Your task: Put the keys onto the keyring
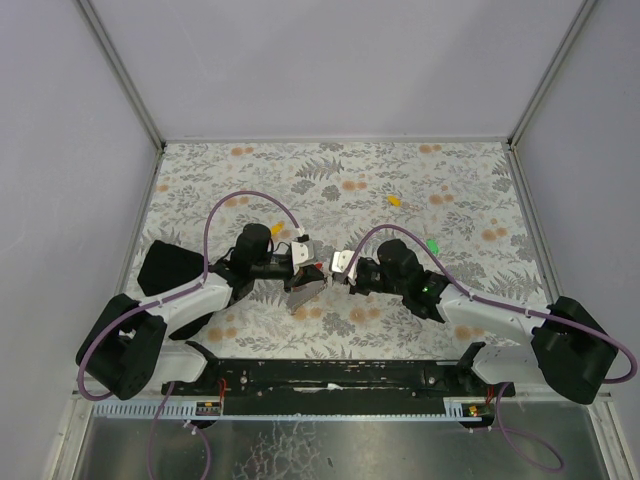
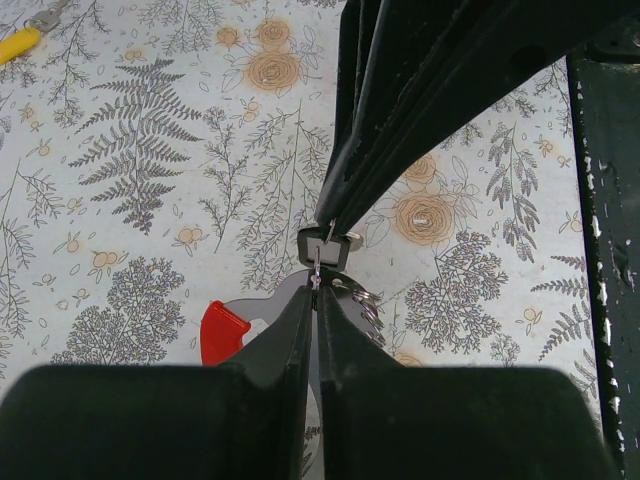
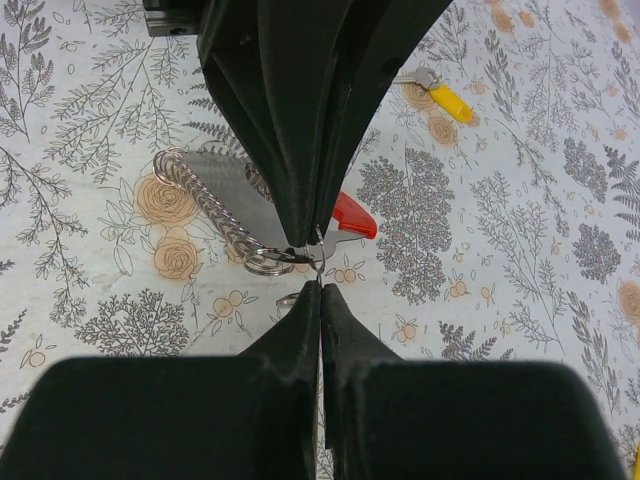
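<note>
Left end effector (image 2: 315, 300) clamped on keyring (image 3: 225, 185); right end effector (image 3: 320, 290) clamped on one of its rings (image 2: 328, 248). Green key (image 1: 433, 244) lies at their three o'clock on counter (image 1: 250, 180).

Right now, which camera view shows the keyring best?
The right wrist view: the keyring shows its grey plate, chain of rings and red end, only partly behind the left hand. The left wrist view shows the red end, some grey and a few rings. The top view shows it very small.

White-black arms (image 1: 195, 296), purple cables (image 1: 250, 194)
</note>
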Controlling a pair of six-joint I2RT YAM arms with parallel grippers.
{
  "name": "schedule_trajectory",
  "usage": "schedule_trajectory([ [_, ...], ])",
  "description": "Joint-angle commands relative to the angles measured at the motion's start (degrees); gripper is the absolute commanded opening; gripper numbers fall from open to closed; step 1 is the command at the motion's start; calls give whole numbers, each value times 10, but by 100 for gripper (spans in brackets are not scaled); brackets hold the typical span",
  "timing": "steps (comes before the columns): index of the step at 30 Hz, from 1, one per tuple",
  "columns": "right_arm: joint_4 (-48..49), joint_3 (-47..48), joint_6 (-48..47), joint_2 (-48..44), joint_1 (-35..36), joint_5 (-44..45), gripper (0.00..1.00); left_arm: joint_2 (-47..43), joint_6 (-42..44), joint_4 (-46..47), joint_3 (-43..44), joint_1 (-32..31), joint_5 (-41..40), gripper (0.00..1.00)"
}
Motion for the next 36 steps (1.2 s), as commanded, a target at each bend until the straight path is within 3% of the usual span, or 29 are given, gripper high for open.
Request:
schedule_trajectory([
  [1,36,12,7,3,2,-16,0,0,-4,34,13,-2,10,0],
  [36,26,13,10,6,2,9,0,0,-7,36,14,-3,2,0],
])
